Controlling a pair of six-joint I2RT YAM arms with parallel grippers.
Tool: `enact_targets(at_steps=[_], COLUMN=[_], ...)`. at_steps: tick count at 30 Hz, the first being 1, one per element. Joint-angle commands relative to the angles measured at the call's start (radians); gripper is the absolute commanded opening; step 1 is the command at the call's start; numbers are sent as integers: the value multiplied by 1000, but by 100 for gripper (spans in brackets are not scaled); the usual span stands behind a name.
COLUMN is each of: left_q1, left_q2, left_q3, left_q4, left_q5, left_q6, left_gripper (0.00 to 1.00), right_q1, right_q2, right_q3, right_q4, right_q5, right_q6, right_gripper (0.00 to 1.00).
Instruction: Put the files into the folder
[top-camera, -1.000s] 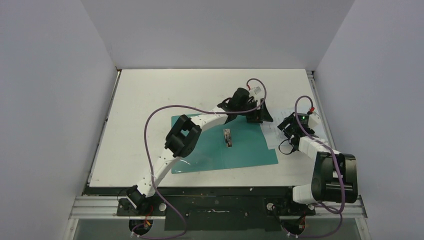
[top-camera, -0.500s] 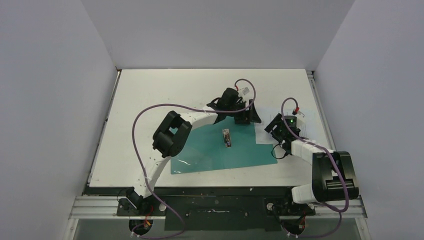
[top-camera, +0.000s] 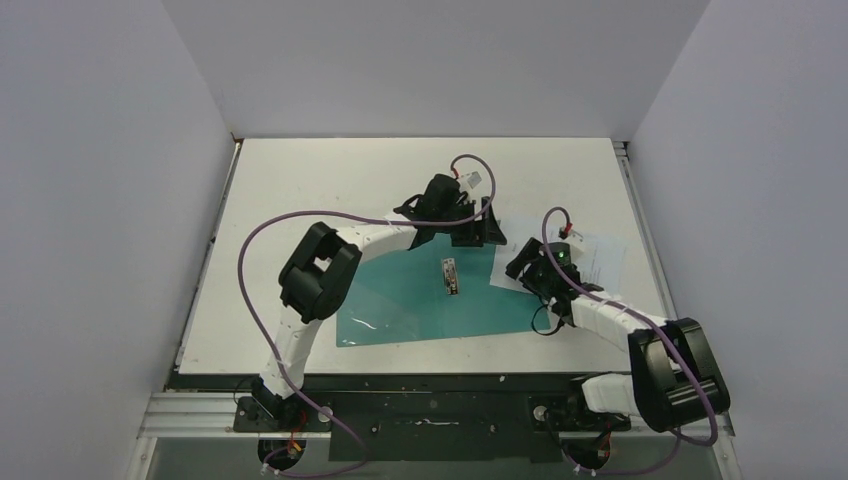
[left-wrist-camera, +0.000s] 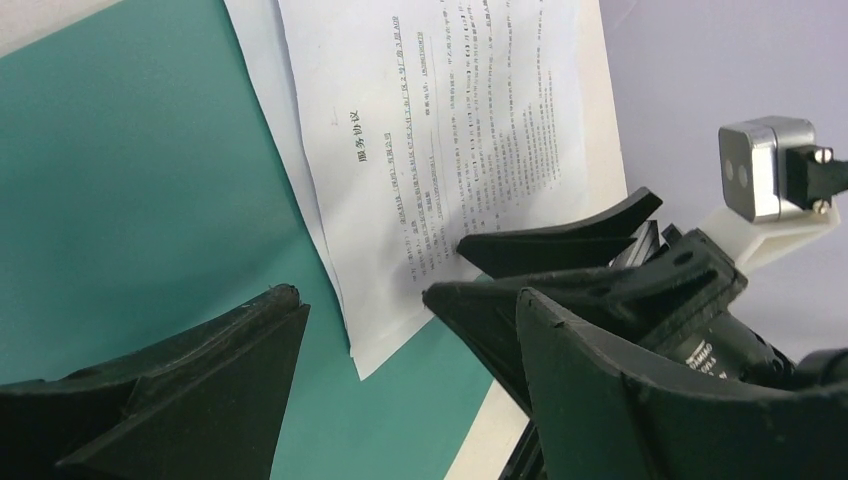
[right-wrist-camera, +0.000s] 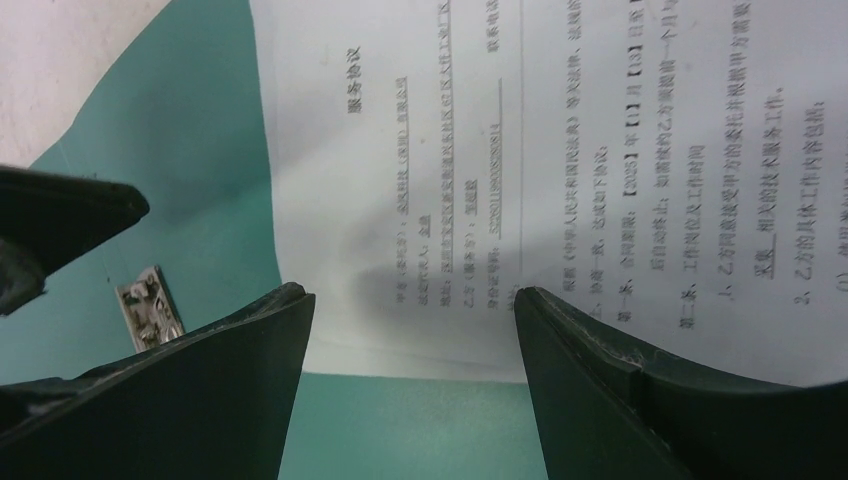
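Both arms are swinging toward nine o'clock, and the files (top-camera: 598, 256) are now overlapping the three-o'clock edge of the folder (top-camera: 420, 300). Spread right hand (top-camera: 522, 268) is hovering over the sheets' nine-o'clock end, nearer than the spread left hand (top-camera: 480, 236) at the folder's one o'clock.

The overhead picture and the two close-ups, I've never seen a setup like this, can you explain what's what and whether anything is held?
Two white robot arms are bolted at the near edge of a table. The wide picture comes from a fixed camera above them. Each close-up comes from a camera on one wrist, so the black wedges at the bottom are that arm's own fingers. On the table lies an open teal folder with a metal clip inside, and white printed sheets partly overlap its right side. The left gripper and right gripper both stand open near the sheets' edge, holding nothing.
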Motion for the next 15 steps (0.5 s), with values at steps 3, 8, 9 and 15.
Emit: enact_targets(at_steps=[3, 8, 9, 15], left_q1=[-4, -31, -35, -37], left_q2=[-67, -45, -31, 49], left_q3=[-7, 45, 62, 188], left_q4=[21, 6, 0, -10], left_q5=[-3, 17, 20, 51], left_q6=[26, 33, 35, 31], left_gripper=[76, 76, 76, 76], right_q1=[30, 29, 29, -32], right_q2=[-123, -214, -226, -268], right_q3=[27, 93, 104, 139], right_q4=[-88, -213, -236, -318], right_q5=[47, 146, 178, 296], right_q6=[5, -37, -47, -69], right_gripper=[76, 81, 84, 94])
